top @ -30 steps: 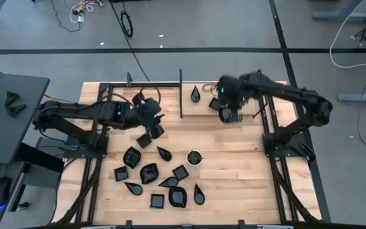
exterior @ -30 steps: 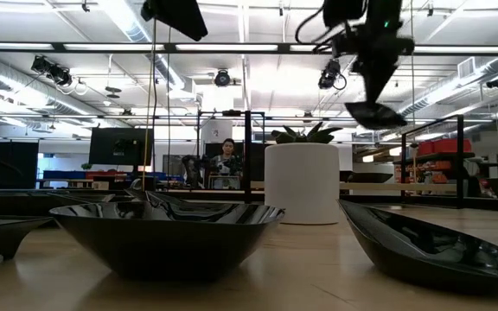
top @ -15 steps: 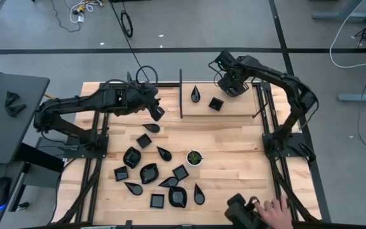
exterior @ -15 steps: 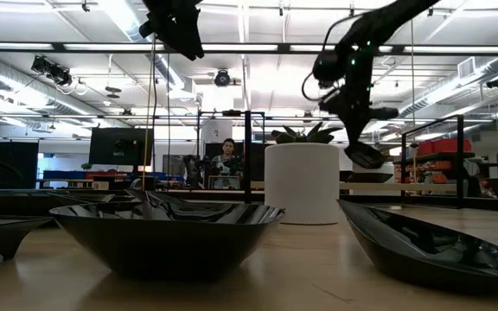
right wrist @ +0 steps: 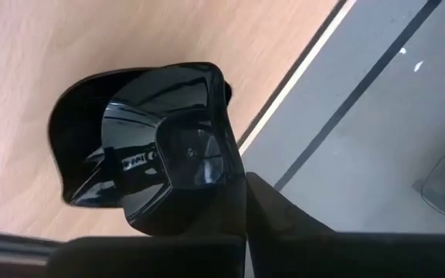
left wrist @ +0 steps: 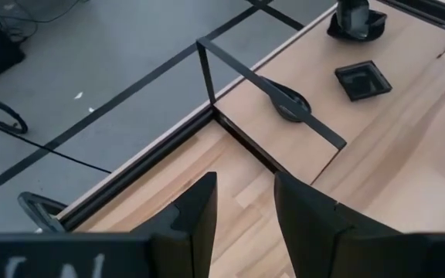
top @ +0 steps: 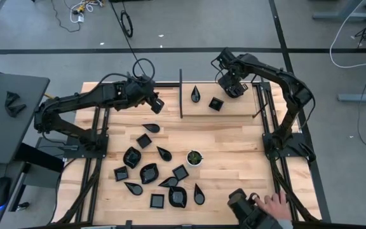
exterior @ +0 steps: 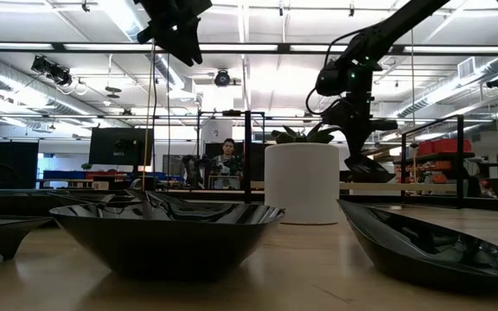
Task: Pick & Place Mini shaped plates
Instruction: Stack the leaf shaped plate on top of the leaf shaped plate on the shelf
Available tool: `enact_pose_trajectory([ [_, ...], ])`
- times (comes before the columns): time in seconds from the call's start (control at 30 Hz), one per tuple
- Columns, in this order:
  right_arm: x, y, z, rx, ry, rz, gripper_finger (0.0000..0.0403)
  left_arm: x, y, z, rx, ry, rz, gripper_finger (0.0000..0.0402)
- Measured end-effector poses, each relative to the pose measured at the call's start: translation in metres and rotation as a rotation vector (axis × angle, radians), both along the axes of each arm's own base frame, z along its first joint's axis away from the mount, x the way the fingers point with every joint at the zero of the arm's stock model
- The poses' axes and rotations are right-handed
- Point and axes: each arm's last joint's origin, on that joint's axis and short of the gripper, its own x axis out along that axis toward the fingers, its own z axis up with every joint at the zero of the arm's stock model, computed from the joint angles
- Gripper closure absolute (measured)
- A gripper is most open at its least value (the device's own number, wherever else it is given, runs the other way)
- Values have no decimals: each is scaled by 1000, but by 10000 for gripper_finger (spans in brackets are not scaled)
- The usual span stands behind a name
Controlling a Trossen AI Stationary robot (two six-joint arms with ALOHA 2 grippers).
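Several glossy black mini plates point(top: 148, 172) lie in a cluster on the near middle of the table, two of them close in the low view point(exterior: 167, 226). A teardrop plate point(top: 196, 94) and a square one point(top: 216, 103) rest flat in the far section right of the upright divider point(top: 180, 94). My right gripper point(top: 232, 88) hovers near the far right corner, shut on another black plate point(right wrist: 141, 143). My left gripper point(top: 156, 105) is high, just left of the divider, open with a narrow gap and holding nothing point(left wrist: 244, 224). My right gripper pinches the black plate by its rim point(right wrist: 224, 166) between the two fingers, coming from above. The plate point(exterior: 370, 168) hangs tilted below the fingers, low over the wood by the table's far edge; whether it touches the table I cannot tell.
A small white cup with green inside point(top: 194, 156) stands right of the cluster. Black frame rails point(top: 257, 102) border the far section. At the near edge, a person's hand point(top: 273, 205) holds a dark device point(top: 243, 207). Bare wood lies right of the cup.
My right gripper carried its plate from over the far section toward the far right corner, turning and dropping lower. My left gripper moved from above the plates near the table's middle toward the far edge; a leaf-shaped plate shows where it stood. A hand came in at the near edge.
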Motion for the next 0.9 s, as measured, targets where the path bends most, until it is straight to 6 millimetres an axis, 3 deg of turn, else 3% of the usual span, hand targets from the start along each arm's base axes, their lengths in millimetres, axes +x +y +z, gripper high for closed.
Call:
enact_pose_trajectory([
  [0.47, -11, -2, -2, 75, -13, -54, 401, 0, 0, 0, -3, -5, 3, 266],
  [0.9, -24, -3, 5, 168, -54, -255, 402, 0, 0, 0, -3, -5, 3, 266],
])
